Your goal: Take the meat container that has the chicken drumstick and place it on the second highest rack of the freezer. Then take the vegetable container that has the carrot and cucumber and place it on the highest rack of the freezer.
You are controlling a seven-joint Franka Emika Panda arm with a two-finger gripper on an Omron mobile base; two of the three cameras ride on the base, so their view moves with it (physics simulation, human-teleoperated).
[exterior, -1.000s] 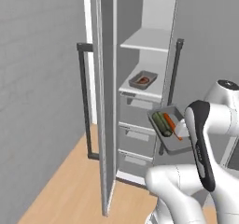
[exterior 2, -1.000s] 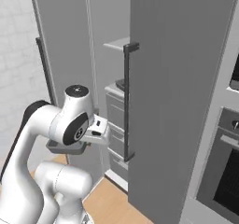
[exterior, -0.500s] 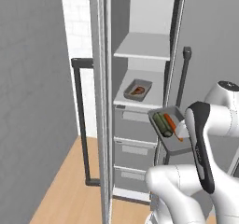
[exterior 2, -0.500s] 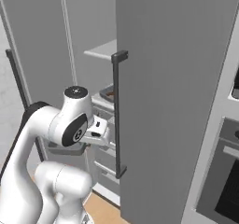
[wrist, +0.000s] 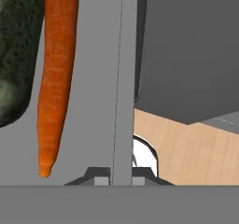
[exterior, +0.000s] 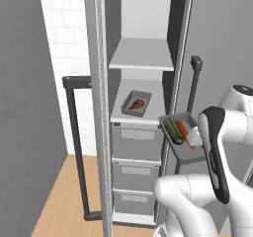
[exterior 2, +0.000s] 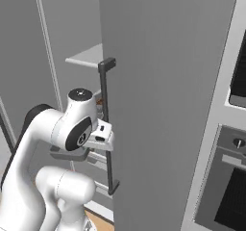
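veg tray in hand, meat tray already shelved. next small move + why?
Probably lift the vegetable tray toward the highest rack. The gripper holds the tray by its rim, carrot and cucumber inside, at about the lower shelf's height, where the meat container sits; the highest rack is well above it.

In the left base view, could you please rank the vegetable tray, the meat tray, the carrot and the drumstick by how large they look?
1. Vegetable tray, held at the gripper; it is nearer the camera, which flatters it.
2. Meat tray on the lower shelf.
3. Carrot.
4. Drumstick, close to the carrot, so that pair is unsure.
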